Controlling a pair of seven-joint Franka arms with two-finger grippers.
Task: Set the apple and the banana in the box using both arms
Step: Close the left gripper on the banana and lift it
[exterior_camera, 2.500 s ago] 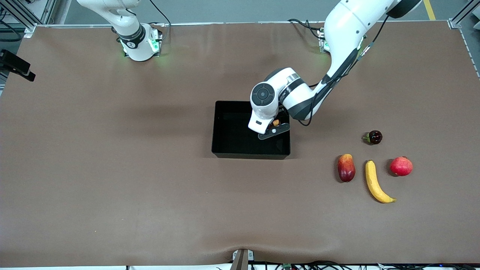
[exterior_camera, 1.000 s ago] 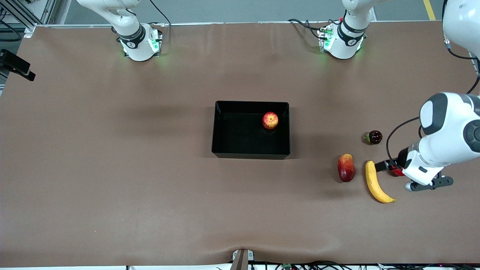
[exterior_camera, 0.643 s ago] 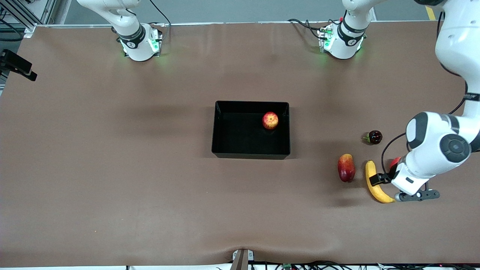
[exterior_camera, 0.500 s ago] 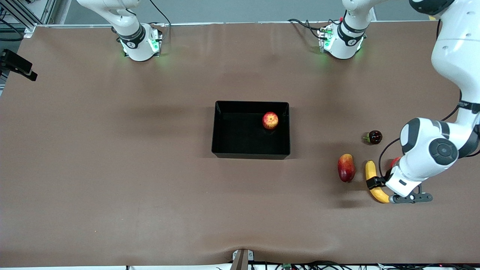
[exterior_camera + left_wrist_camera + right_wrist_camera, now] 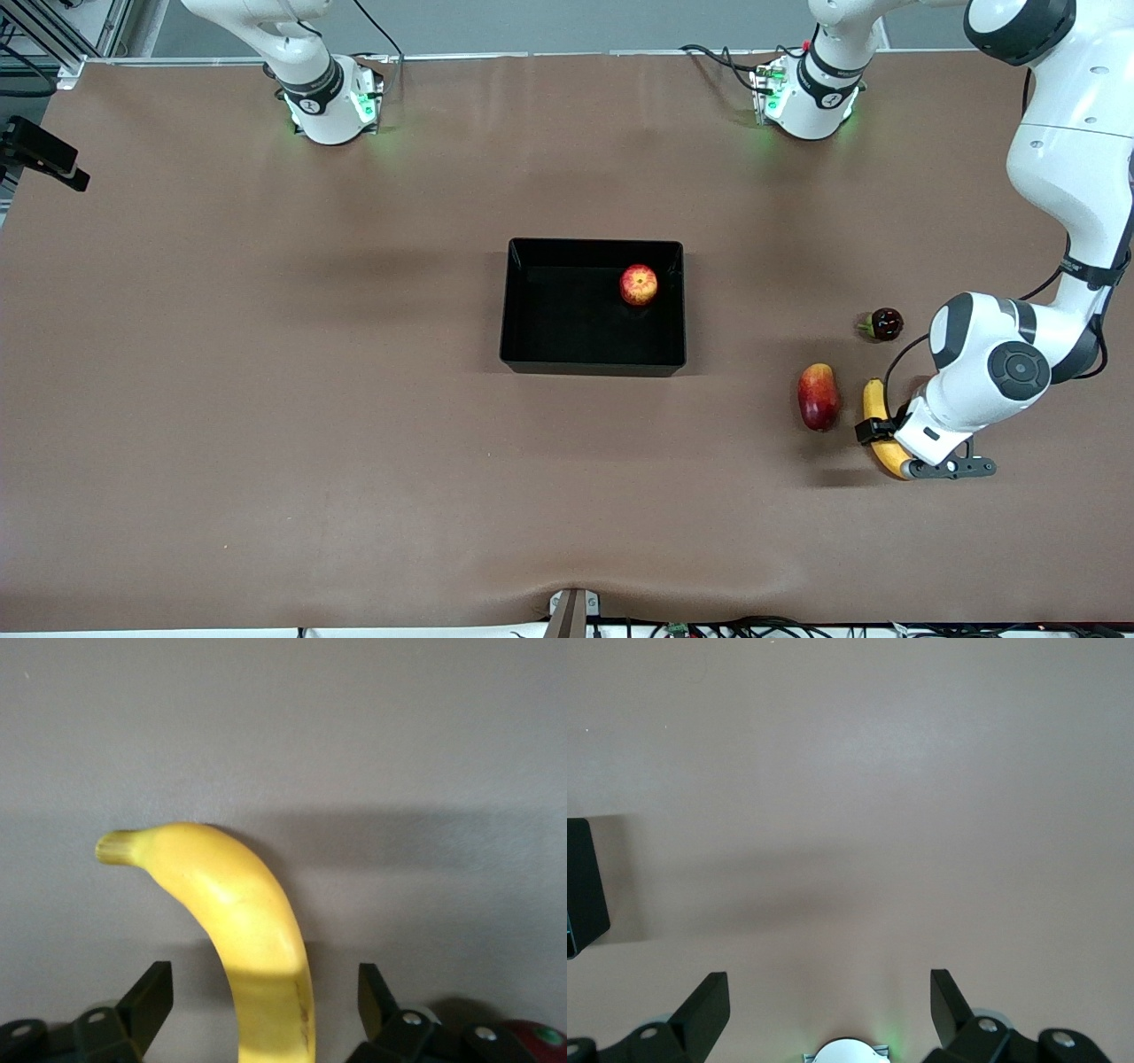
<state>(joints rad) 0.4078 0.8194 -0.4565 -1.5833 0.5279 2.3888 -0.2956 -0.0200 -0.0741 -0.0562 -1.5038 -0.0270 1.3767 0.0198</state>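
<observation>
Toward the left arm's end of the brown table, the long curved yellow banana is straddled by the spread, not yet touching left gripper. At the black rectangular plastic box's two o'clock corner, the small red-and-yellow apple is seen. The waiting right gripper is held wide open, empty, over bare table.

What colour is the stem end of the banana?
Greenish-brown on the yellow banana, clearest in the left wrist view.

Yellow banana, red apple (yellow-streaked), glossy black box, brown table.
</observation>
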